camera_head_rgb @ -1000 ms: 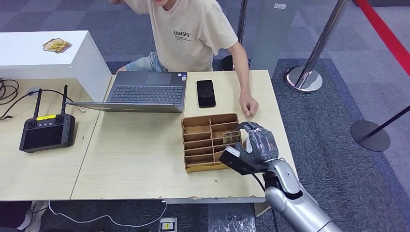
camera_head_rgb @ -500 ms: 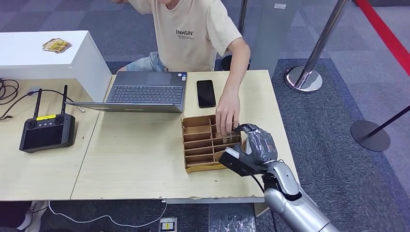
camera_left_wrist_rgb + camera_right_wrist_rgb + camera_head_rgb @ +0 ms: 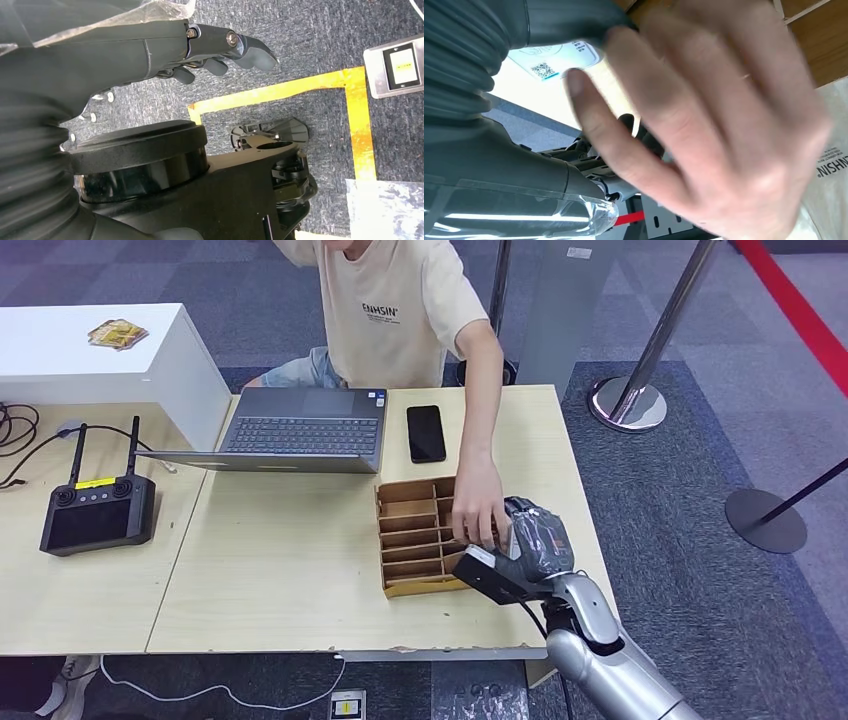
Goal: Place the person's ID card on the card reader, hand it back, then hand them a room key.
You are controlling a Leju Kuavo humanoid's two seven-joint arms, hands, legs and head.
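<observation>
The robot's right hand point(image 3: 532, 540) sat over the right edge of the brown wooden compartment tray point(image 3: 415, 535) on the pale wooden table point(image 3: 290, 570). A person's hand point(image 3: 478, 512) reached down from across the table and covered the robot's fingertips, pressed against them at the tray's right-hand compartments. In the right wrist view that person's hand point(image 3: 704, 125) was blurred and filled the foreground, and a white card with a small printed code point(image 3: 555, 59) showed beside the robot's grey thumb; it lay on the table behind the thumb, but whether the right hand gripped anything or had let go could not be told. The left hand point(image 3: 210, 47) hung beside the body over grey carpet with a yellow tape line point(image 3: 320, 90), its fingers loosely apart and holding nothing.

On the table behind the tray lay a black smartphone point(image 3: 426, 433) and an open grey laptop point(image 3: 300, 428). A black handheld controller with two antennas point(image 3: 98, 505) rested on the adjoining table to the left.
</observation>
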